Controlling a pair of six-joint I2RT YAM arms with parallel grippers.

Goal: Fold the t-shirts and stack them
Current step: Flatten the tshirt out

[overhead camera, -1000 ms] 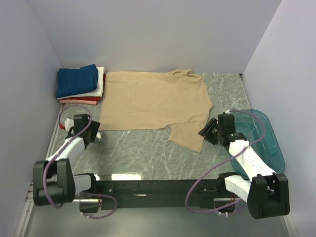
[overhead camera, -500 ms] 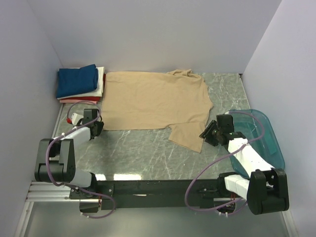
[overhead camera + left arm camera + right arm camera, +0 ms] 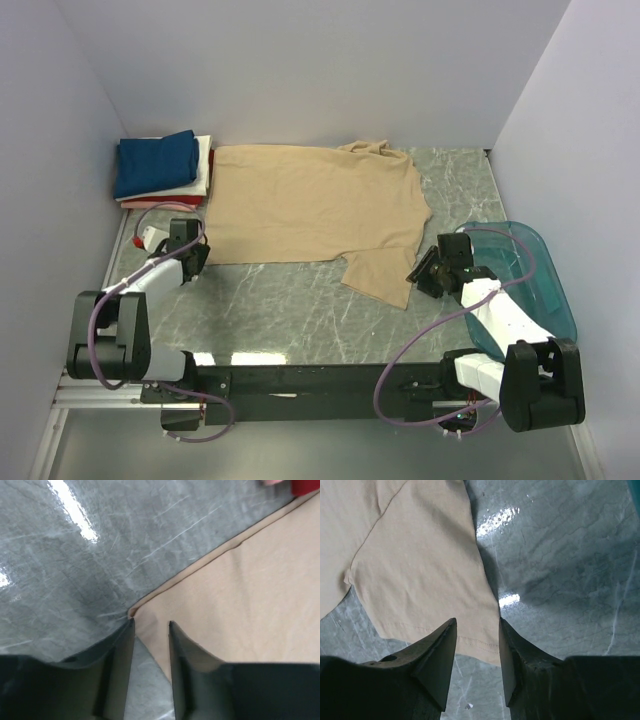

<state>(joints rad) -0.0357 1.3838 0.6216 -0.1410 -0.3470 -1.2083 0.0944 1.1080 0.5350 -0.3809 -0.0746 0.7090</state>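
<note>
Swinging in from the near left, the left gripper (image 3: 190,256) has reached the near-left corner of the tan t-shirt (image 3: 315,205), and its jaws have narrowed. The right gripper (image 3: 427,270) has barely shifted.

The shirt lies spread flat across the far middle of the table (image 3: 290,310). It has a straight edge on the left, and one short sleeve reaches toward the near right. The cloth is plain beige with soft creases.

In the left wrist view the fingers (image 3: 122,650) stand a little apart and straddle the shirt's corner. Cloth and stone show in the gap, and nothing is pinched. In the right wrist view the jaws stand apart over the sleeve's right edge and hold nothing.

Just beside the shirt's far-left edge sits the stack (image 3: 165,185) of folded shirts, with the navy shirt (image 3: 155,163) on top, close against the left wall (image 3: 50,150). A bare strip of marbled table runs along the near side between the arms. The teal tub (image 3: 545,275) sits at the table's right edge, close beside the right arm.
</note>
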